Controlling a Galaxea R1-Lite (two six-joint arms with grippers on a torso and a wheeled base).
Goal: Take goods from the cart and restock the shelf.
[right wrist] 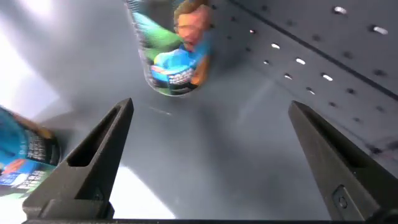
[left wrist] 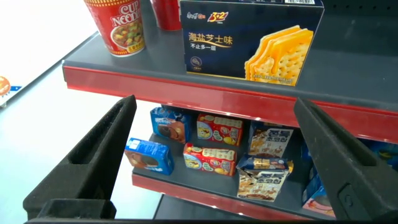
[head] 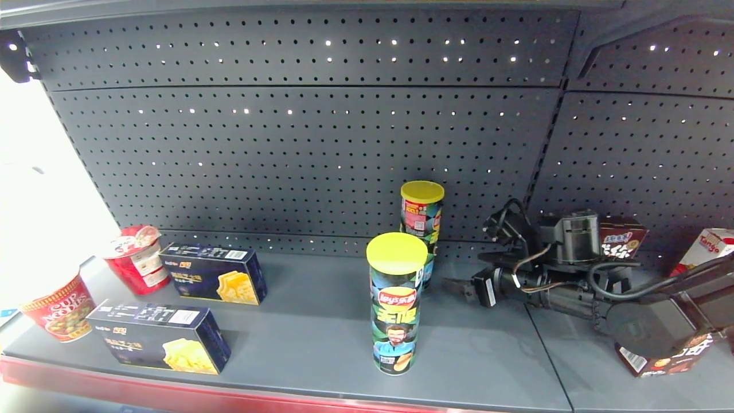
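Observation:
Two tall chip cans with yellow lids stand upright on the grey shelf (head: 321, 338). The rear can (head: 421, 223) is close to the pegboard wall, and the front can (head: 395, 304) is nearer the shelf edge. My right gripper (head: 452, 285) hovers low over the shelf just right of the rear can, apart from it. In the right wrist view it (right wrist: 211, 106) is open and empty, with the rear can's base (right wrist: 177, 56) ahead and the front can (right wrist: 25, 155) off to one side. My left gripper (left wrist: 214, 102) is open and empty, below the shelf's red front edge (left wrist: 217, 99).
Two red noodle cups (head: 57, 310) (head: 137, 258) and two dark blue cracker boxes (head: 215, 274) (head: 163, 337) sit on the shelf's left half. Snack boxes (head: 622, 238) (head: 708, 246) (head: 659, 355) crowd the right section. A lower shelf (left wrist: 186, 183) holds several snack packs.

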